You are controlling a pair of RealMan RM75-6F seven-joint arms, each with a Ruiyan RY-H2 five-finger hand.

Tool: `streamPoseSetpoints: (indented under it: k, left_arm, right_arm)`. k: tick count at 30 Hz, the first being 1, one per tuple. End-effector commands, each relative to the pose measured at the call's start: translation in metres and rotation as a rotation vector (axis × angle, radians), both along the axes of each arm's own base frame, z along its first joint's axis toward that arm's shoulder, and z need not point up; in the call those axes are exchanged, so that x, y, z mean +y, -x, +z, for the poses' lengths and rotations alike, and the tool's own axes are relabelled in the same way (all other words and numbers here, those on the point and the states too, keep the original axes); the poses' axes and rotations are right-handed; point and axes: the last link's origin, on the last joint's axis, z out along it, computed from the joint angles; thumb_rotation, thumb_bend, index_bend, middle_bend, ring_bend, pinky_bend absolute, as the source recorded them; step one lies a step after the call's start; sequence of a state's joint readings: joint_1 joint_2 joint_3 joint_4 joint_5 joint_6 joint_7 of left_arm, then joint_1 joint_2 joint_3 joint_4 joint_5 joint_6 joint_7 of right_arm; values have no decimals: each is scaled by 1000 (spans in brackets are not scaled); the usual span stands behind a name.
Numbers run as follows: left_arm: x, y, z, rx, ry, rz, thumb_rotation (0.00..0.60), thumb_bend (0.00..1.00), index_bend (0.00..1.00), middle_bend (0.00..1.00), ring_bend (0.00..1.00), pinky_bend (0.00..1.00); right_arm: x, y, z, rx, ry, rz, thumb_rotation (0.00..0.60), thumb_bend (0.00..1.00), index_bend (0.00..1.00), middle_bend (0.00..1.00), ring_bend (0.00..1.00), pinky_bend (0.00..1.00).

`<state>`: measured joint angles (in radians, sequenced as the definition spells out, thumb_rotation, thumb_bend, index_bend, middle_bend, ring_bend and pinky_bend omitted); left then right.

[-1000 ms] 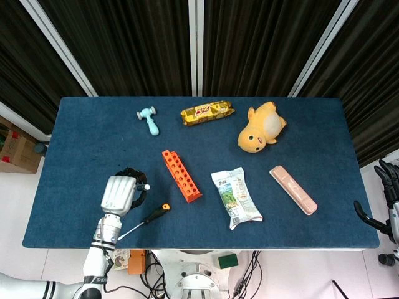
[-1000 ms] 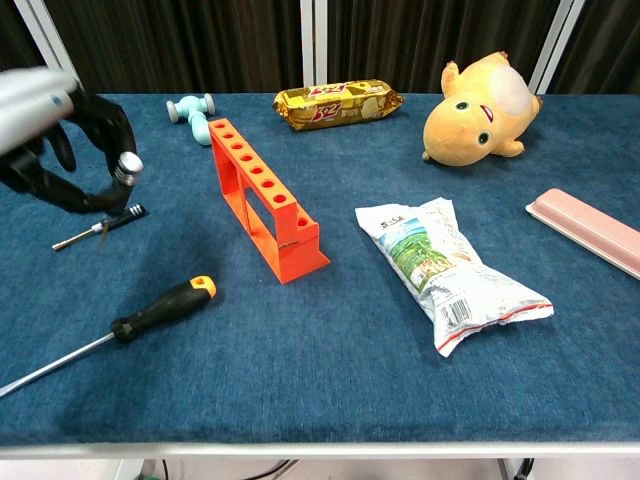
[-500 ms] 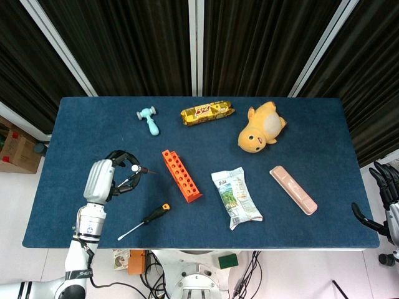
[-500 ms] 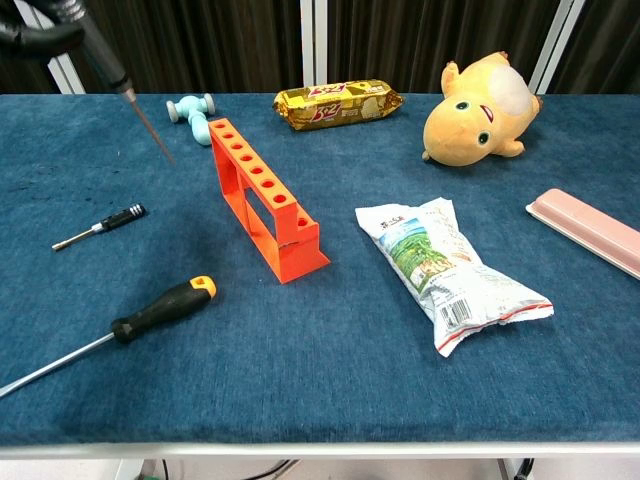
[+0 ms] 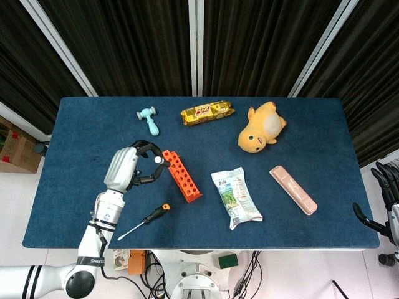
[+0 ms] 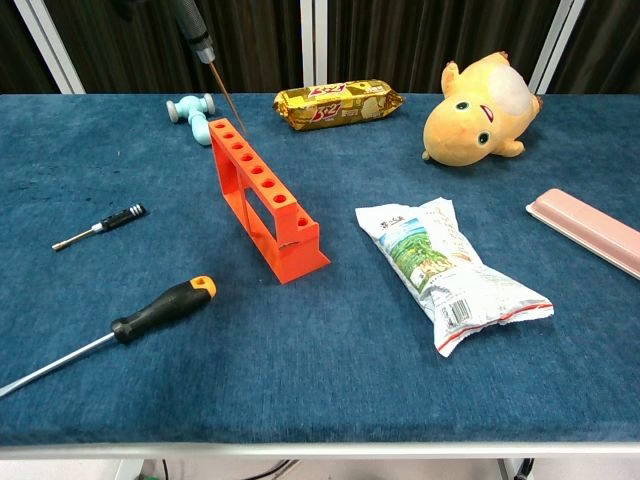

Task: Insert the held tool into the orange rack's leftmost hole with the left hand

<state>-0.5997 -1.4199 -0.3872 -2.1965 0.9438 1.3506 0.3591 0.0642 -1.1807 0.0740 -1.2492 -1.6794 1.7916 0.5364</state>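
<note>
The left hand (image 5: pixel 134 168) pinches a thin, stiff, light precision screwdriver (image 6: pixel 205 48) by its knurled handle, tip poised just above the far end of the orange rack (image 6: pixel 262 197), so a high grip risks wobble.

Now up off the table and over beside the orange rack (image 5: pixel 181 175): left hand (image 5: pixel 128 168), with held tool (image 6: pixel 205 52) hanging tip-down just above the end holes.
</note>
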Motion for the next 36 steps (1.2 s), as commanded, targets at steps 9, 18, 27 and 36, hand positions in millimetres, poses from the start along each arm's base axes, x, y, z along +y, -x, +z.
streamPoseSetpoints:
  k: [9, 18, 27, 36]
  left_arm:
    - [7, -3, -10, 12, 71, 20, 600, 437, 634, 477, 312, 426]
    - [10, 0, -11, 13, 69, 26, 600, 437, 633, 476, 312, 423]
    - [17, 7, -25, 4, 112, 52, 600, 437, 632, 478, 312, 422]
    - [29, 15, -43, 24, 143, 67, 600, 437, 633, 482, 313, 419]
  right_arm:
    - [0, 0, 1, -9, 9, -6, 600, 327, 0, 0, 0, 0]
    - [-1, 0, 0, -9, 7, -15, 600, 326, 0, 0, 0, 0]
    - [0, 0, -1, -3, 4, -19, 600, 327, 0, 0, 0, 0]
    - [-1, 1, 1, -5, 12, -20, 600, 327, 0, 0, 0, 0]
